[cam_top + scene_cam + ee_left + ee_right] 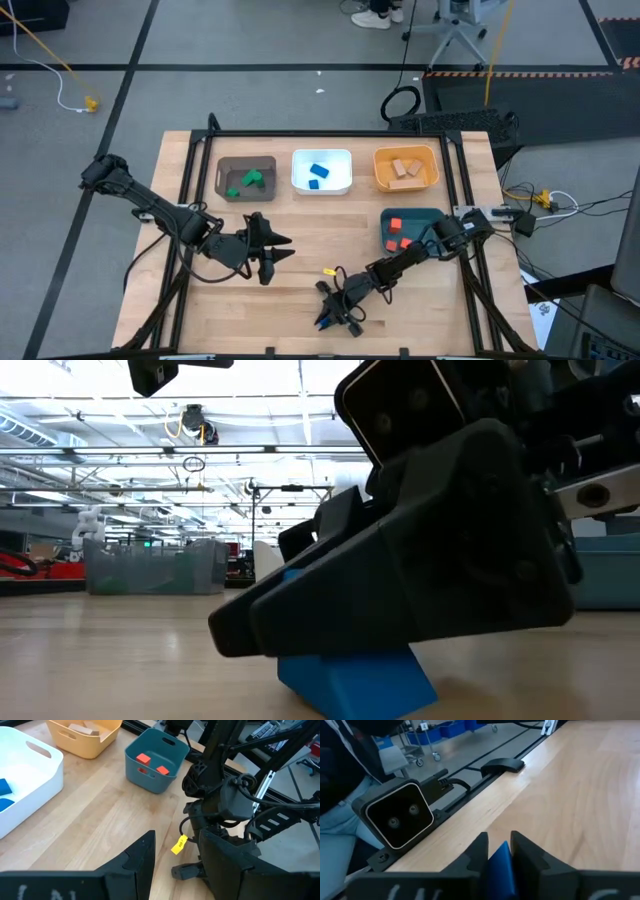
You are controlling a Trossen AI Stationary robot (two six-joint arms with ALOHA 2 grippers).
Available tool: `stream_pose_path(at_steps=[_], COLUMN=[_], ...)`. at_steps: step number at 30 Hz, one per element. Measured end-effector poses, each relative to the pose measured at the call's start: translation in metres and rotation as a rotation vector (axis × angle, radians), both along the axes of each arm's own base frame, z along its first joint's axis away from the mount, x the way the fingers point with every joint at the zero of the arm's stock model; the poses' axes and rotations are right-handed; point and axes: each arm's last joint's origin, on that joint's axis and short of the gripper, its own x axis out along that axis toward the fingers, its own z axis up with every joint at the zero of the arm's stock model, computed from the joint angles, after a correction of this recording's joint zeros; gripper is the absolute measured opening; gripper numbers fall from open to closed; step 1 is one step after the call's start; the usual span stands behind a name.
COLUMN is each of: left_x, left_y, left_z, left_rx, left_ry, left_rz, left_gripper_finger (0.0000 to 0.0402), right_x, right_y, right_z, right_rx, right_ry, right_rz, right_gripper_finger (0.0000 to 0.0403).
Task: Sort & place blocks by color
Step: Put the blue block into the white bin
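The right pincer is closed on a blue block at the surface's near edge — lift it straight up before swinging toward the white bin, where the other blues lie. The left pincer waits mid-surface, jaws apart.

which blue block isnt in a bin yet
The blue block clamped in the right end effector at the table's near edge; the other two lie in the white bin.

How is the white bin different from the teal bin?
The white bin holds blue blocks; the teal bin holds red-orange blocks. The white bin sits in the back row, the teal bin nearer the front, beside the right arm. Both are open rectangular bins on the table.
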Motion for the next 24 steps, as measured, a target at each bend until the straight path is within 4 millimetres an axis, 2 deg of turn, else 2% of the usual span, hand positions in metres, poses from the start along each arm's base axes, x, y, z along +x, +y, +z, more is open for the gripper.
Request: stream_pose_path(at_steps=[11, 24], left_x=[0.000, 0.000], left_y=[0.000, 0.000], left_z=[0.000, 0.000], left_rx=[0.000, 0.004], left_ry=[0.001, 0.005], left_rz=[0.000, -0.001], left_gripper_finger=[0.0154, 0.0154], right_x=[0.003, 0.013], right_y=[-0.008, -0.031], right_z=[0.001, 0.001], right_rx=[-0.002, 0.045], right_ry=[0.009, 0.042], right_rz=[-0.005, -0.024], right_gripper_finger=[0.0048, 0.0042])
